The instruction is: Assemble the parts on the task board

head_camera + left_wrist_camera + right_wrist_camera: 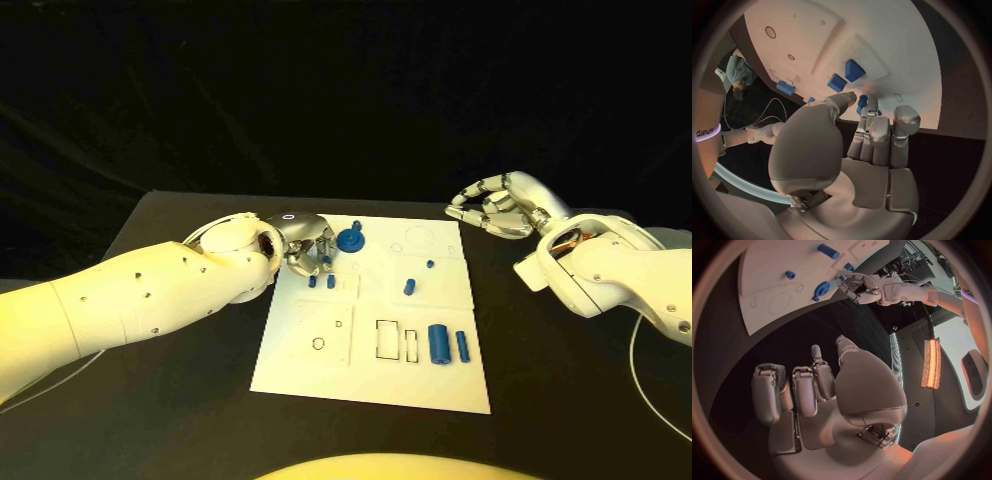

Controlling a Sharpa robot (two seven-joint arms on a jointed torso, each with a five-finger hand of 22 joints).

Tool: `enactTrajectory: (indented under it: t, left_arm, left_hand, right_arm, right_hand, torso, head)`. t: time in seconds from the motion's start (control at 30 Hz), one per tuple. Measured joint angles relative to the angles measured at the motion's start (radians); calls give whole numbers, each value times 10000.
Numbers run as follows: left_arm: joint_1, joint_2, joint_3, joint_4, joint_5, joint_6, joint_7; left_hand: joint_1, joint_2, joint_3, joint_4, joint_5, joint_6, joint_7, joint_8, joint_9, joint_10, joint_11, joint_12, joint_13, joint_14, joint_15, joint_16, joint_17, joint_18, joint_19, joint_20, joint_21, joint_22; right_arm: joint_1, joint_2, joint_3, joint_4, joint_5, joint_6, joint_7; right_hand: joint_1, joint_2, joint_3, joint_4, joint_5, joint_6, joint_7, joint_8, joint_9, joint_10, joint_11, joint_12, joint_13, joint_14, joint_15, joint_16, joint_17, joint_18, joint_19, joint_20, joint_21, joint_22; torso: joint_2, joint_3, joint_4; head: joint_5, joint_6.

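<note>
Task board (368, 385) lies mid-frame on the black bench (173, 430) in the head view.

Left hand (300, 247) sits over the board's upper-left corner, fingers (879, 131) curled in close together. In the left wrist view something small and blue (861, 102) shows at the fingertips; probably a part pinched there, but the fingers hide the contact, so I cannot tell whether it is held or just lies behind them.

Round blue part (353, 241) is just right of the left hand, near the board's top edge. Two small blue pieces (320, 282) lie just below the hand. Another short piece (410, 286) is near board centre. Two blue cylinders (449, 345) lie side by side in the lower right of the board, beside outlined rectangular slots (389, 340).

Right hand (496, 208) is off the board, upper right of the frame, well apart from every part; fingers curled inward, nothing in them.

Risks from here:
- A shallow fingertip pinch could let the small part slip or tilt on seating.
- The curled left fingers are near the round part and the two small pieces; a sideways sweep could knock them out of place.
- Nothing steadies the board, so a hard press may shift it.
</note>
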Motion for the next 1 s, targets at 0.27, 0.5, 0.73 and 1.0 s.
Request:
enactTrajectory:
  t: [0.27,0.5,0.73,1.0]
  left_arm:
    - [0,-32,0,12,2,-34,1]
    - [-1,-68,0,21,3,-73,-25]
    - [-1,-117,4,37,24,-141,-33]
    - [-1,-107,3,86,132,-227,31]
  left_hand:
    - [0,0,-39,39,0,-36,35,-64,-53,43,25,-4,13,0,0,0,-16,0,0,0,0,-16]
    - [0,0,-94,94,0,-71,71,-106,-99,44,26,-52,25,0,0,0,-65,0,0,0,-36,-35]
    - [1,0,-122,122,0,-71,71,-105,-110,43,26,-52,36,0,0,0,-79,0,0,0,-36,-34]
    - [0,0,-122,122,0,-71,70,-105,-121,43,27,-52,45,0,0,0,-77,-1,0,0,-36,-46]
  right_arm:
    - [0,0,0,-3,0,-6,0]
    - [0,1,0,-9,-1,-10,0]
    - [0,2,0,-17,-1,-13,1]
    - [0,10,0,-21,-1,-15,2]
  right_hand:
    - [38,38,-12,13,0,0,0,0,0,0,0,0,-1,0,0,0,0,0,0,0,0,-1]
    - [38,38,-12,12,0,0,0,0,0,0,0,0,-2,0,0,0,-1,0,0,0,0,-2]
    - [38,38,-12,12,0,0,0,0,0,0,0,0,-3,0,0,0,-1,0,0,0,0,-2]
    - [38,38,-12,12,0,0,0,0,0,0,0,0,-4,0,0,0,-2,0,0,0,0,6]
  torso:
    - [0,-1,0]
    - [1,0,-6]
    - [2,-1,-2]
    - [0,-1,1]
  head:
    - [-9,11]
    - [-15,12]
    - [-30,0]
    - [-18,6]
